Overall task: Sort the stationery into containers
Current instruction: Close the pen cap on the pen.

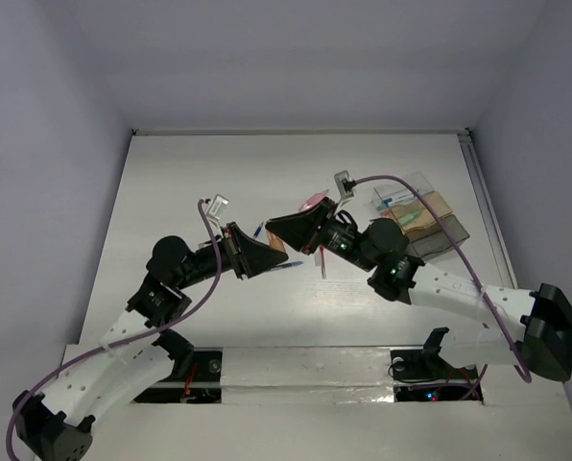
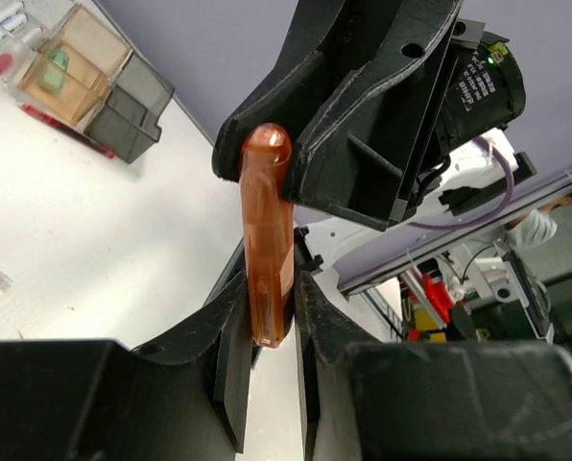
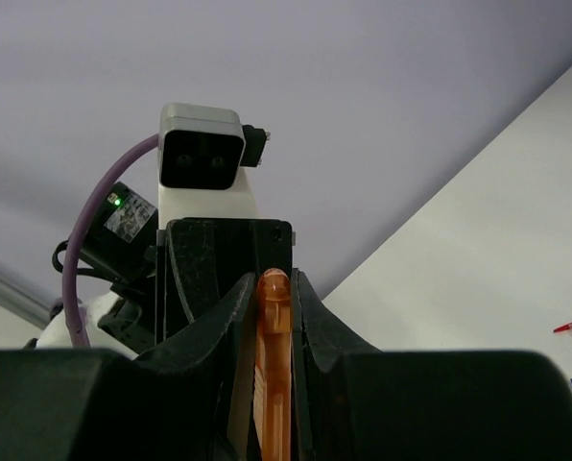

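Orange translucent piece [image 2: 267, 259]: aloft over mid-table, long axis roughly front-back, spanning both grippers. Left gripper [image 2: 269, 293] clamped on its near end; right gripper [image 3: 272, 288] clamped on its far end. White table [image 1: 190, 182], lilac walls. Containers [image 1: 430, 219] far right; red pen [image 2: 65, 130] lying near them; blue pen [image 1: 288, 265] on the table just near of the grippers.

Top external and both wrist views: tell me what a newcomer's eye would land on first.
First, the left gripper and the right gripper, nose to nose above the middle of the table, both pinching one orange translucent piece, an end each. Next, the cluster of containers toward the table's right edge, with a red pen lying beside it.
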Robot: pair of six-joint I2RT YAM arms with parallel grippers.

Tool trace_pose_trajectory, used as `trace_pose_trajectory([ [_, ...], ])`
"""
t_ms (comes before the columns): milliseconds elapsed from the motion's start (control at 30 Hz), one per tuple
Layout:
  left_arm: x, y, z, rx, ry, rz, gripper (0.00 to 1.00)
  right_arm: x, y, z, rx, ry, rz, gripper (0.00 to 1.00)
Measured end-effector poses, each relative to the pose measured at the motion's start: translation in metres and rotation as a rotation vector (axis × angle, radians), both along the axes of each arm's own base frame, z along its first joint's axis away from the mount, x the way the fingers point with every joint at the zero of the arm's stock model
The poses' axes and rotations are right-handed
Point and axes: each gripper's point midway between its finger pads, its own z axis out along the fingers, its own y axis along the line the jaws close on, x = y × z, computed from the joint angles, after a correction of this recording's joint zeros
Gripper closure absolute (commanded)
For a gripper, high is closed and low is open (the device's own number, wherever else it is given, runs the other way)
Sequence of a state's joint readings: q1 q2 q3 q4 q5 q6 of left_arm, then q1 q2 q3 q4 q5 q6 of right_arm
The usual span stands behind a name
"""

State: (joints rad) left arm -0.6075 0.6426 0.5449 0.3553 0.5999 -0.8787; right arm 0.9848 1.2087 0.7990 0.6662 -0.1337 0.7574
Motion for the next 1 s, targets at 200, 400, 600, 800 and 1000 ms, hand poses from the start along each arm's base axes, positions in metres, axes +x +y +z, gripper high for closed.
trace_pose_trajectory([
  [200,-0.007,-0.001,0.004,0.047,-0.007,-0.031,1.0,-0.008,-0.007,0.004,0.045,-0.008,-0.026,1.0],
  [400,-0.011,0.001,-0.003,0.075,0.01,-0.036,1.0,-0.008,-0.019,-0.006,0.048,0.018,-0.068,1.0],
  [600,-0.015,0.005,0.007,0.039,-0.027,-0.031,1.0,-0.013,-0.026,0.001,0.056,0.024,-0.079,1.0],
  [800,-0.014,0.002,-0.003,0.011,-0.017,-0.04,1.0,-0.011,-0.026,-0.005,0.019,0.036,-0.089,0.82],
  [1000,-0.004,0.007,0.009,-0.046,-0.044,0.01,1.0,-0.027,-0.015,-0.015,-0.064,0.042,-0.025,0.71],
])
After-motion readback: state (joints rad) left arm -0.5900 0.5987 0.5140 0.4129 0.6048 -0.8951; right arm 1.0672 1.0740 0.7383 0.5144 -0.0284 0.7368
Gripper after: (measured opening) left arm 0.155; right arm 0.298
